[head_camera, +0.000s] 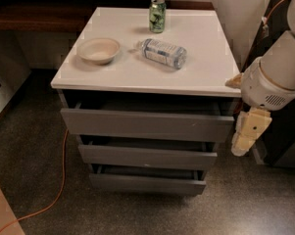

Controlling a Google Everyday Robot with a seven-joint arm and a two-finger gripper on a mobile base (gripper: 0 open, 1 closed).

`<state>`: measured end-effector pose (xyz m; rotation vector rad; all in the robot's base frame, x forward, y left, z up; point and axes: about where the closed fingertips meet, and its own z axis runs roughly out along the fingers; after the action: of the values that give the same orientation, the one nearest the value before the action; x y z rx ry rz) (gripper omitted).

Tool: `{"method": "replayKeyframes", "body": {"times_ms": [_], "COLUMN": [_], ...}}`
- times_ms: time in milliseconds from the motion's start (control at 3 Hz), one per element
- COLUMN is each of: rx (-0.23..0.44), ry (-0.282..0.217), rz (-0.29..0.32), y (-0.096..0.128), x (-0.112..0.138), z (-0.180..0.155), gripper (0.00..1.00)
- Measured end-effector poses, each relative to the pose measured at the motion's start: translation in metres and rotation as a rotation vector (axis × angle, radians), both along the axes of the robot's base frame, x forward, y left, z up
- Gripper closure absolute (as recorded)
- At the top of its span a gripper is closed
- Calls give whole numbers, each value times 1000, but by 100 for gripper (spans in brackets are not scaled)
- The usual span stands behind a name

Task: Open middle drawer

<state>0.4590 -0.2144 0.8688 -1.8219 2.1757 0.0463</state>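
Note:
The middle drawer [147, 157] is the grey, handleless front of medium width, between the wider top drawer [147, 125] and the narrower bottom drawer [147, 183]. It has a tiny pale speck at mid-front. A dark gap shows above its front edge. My gripper [241, 147], cream-coloured, hangs down from the white arm [274, 77] just right of the cabinet. It is higher than the top and middle drawer fronts and touches neither.
On the white cabinet top [206, 77] stand a green can [157, 15], a pale bowl [98, 50] and a plastic bottle lying on its side [162, 53]. An orange cable [59, 185] runs across the speckled floor at the left. Dark furniture [284, 141] stands at the right.

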Motion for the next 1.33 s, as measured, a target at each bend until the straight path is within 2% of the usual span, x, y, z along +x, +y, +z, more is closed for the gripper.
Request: {"method": "replayKeyframes", "body": {"times_ms": [333, 667, 1333], "rx": [40, 40, 31], "ry": [-64, -64, -39], "rz": [64, 64, 156], "y": [7, 7, 23], "x": [5, 5, 10], "z": [-59, -59, -125], "gripper": [0, 0, 0]}}
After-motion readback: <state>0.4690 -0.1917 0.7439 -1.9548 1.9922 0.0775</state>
